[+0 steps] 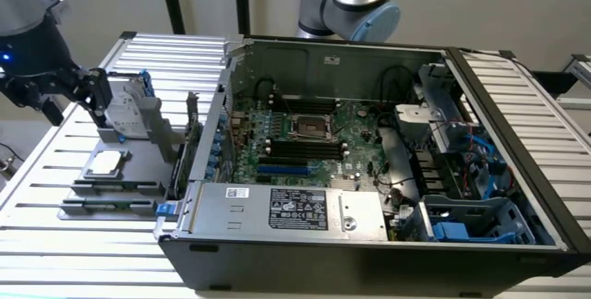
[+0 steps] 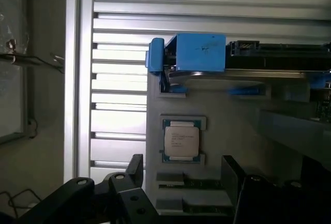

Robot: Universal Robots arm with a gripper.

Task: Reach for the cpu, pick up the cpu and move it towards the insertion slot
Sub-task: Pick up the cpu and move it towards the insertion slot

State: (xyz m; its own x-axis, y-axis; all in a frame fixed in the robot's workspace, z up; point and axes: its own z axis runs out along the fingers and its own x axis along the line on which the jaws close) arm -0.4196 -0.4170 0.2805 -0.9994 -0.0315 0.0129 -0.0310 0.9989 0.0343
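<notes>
The pincer (image 1: 72, 109) is hanging wide open and empty above the grey tray (image 1: 138, 174), so the task looks to be sitting at an early stage of the reach. The cpu (image 1: 104, 164) is lying flat in its recess below and ahead of the pincer, untouched, with gripping, lifting and carrying all left to do. The exterior view is showing the insertion slot (image 1: 311, 127) well apart from the pincer, inside the open computer case (image 1: 369, 264). The wrist view is showing the cpu centred on the gap between the two fingers (image 2: 121, 185), with the blue-framed hard drive (image 2: 199, 53) just beyond it.
</notes>
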